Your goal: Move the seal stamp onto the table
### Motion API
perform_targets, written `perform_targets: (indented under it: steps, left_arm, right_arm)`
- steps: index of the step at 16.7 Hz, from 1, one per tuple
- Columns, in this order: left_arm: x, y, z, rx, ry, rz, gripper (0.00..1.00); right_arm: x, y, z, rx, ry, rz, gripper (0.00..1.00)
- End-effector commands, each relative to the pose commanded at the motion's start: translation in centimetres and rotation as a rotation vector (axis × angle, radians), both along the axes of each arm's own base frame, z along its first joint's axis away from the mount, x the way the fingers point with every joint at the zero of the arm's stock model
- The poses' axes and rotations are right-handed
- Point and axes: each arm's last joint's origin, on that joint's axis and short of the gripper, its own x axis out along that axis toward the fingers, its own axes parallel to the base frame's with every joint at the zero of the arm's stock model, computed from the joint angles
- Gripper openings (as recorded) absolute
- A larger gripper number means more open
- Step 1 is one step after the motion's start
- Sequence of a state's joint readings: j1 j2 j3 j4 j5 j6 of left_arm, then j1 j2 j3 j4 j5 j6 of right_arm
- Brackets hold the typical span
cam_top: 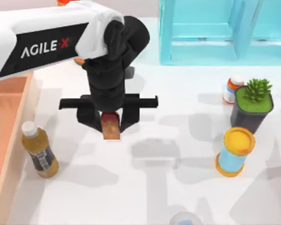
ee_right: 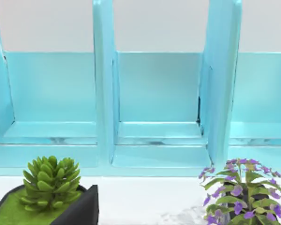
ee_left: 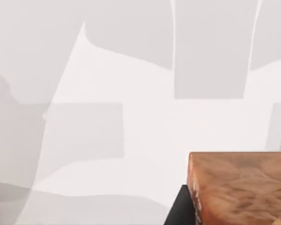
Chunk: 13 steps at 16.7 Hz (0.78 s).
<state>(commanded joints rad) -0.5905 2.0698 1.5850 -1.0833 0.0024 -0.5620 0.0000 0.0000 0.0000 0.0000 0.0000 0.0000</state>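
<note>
the left hand (cam_top: 111, 123) hangs over the middle of the white surface (cam_top: 168, 187), its two black fingers (cam_top: 88, 119) clamped on either side of the seal stamp (cam_top: 111, 125). the stamp's tan-orange body pokes out below the fingers with its dark red top tucked between them; whether its base touches the surface cannot be told. in the left wrist view the stamp's wood-grained body (ee_left: 241, 187) sits close to the camera above the plain white surface (ee_left: 131, 126), crossed by grey shadows.

to the left lies the orange-brown wooden tray (cam_top: 4, 136), with an amber bottle with a white cap (cam_top: 39, 150) just beside its edge. on the right stand a succulent in a dark pot (cam_top: 252, 105), a small orange-and-white bottle (cam_top: 232, 89) and a light blue can with a yellow lid (cam_top: 234, 151). the light blue shelf unit (cam_top: 215, 28) stands at the back.

the right wrist view faces the shelf unit (ee_right: 154, 108), with the succulent (ee_right: 49, 187) and a purple-flowered plant (ee_right: 241, 192) in front of it.
</note>
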Motion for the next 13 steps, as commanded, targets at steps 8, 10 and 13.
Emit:
perform_targets:
  steps: [8, 10, 13]
  left_arm:
    - [0.1, 0.1, -2.0, -0.001, -0.001, 0.001, 0.0]
    - [0.1, 0.1, -2.9, 0.0, 0.0, 0.001, 0.0]
    - [0.0, 0.0, -4.5, 0.0, -0.001, 0.0, 0.0]
  right_arm:
    - [0.0, 0.0, 0.0, 0.0, 0.0, 0.0, 1.0]
    - [0.0, 0.0, 0.0, 0.0, 0.0, 0.0, 1.0]
    - [0.0, 0.0, 0.0, 0.0, 0.0, 0.0, 1.0]
